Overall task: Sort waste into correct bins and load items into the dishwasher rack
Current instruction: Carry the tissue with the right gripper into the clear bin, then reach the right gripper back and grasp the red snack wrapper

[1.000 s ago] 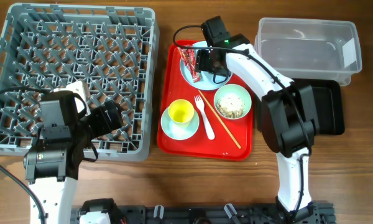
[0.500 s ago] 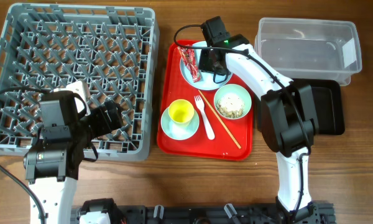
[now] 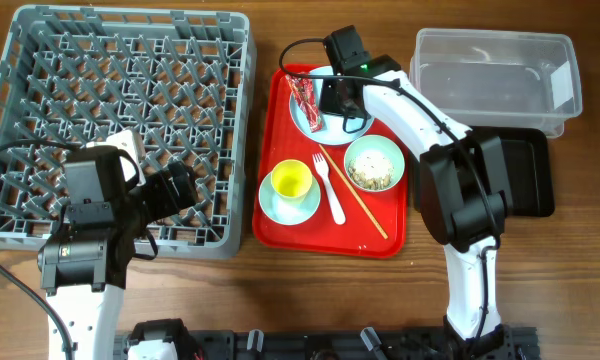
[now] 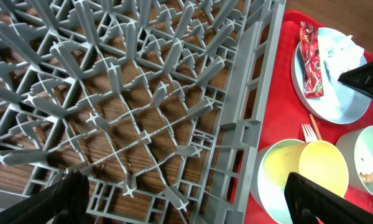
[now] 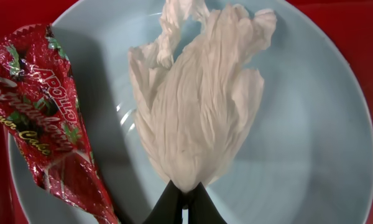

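My right gripper (image 5: 185,202) is shut on the near end of the crumpled white tissue (image 5: 199,118), which lies on the pale round plate (image 5: 311,124) beside the shiny red wrapper (image 5: 43,118). From overhead, that gripper (image 3: 335,100) sits over the plate (image 3: 302,120) at the back of the red tray (image 3: 280,225). My left gripper (image 4: 186,202) hangs open above the grey dishwasher rack (image 4: 248,106), near its front right corner, holding nothing. A yellow cup (image 3: 291,180) stands in the light blue bowl (image 3: 268,205). The green bowl (image 3: 373,163) holds rice scraps.
A white fork (image 3: 332,192) and wooden chopsticks (image 3: 365,210) lie on the red tray between the bowls. The clear tub (image 3: 495,38) stands at the back right, with the black tray (image 3: 535,175) in front of it, partly under my right arm.
The right gripper's jaws have closed on the tissue. Neither arm has visibly shifted, and the left gripper stays open.
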Controlling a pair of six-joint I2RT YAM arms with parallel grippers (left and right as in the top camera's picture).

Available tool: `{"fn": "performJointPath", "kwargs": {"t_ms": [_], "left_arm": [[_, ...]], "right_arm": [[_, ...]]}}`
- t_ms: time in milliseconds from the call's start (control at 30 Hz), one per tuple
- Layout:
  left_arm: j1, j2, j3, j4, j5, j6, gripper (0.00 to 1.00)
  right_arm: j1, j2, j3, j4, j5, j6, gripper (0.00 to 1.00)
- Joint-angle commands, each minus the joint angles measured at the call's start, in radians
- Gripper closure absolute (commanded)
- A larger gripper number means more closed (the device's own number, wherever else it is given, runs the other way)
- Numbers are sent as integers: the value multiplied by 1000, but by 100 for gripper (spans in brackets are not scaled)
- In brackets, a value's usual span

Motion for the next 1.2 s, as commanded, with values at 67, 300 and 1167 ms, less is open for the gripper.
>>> {"fn": "performJointPath", "kwargs": {"t_ms": [67,300,1167], "left_arm": [[3,0,18,1,-10,-2,0],[3,0,18,0,-10,-2,0],[3,0,18,4,-10,-2,0]], "right_arm": [[-42,-76,14,-31,19,-75,96],[-145,-279,14,-53,33,-155,96],[-251,-372,14,-116,-320,-368,29]]}}
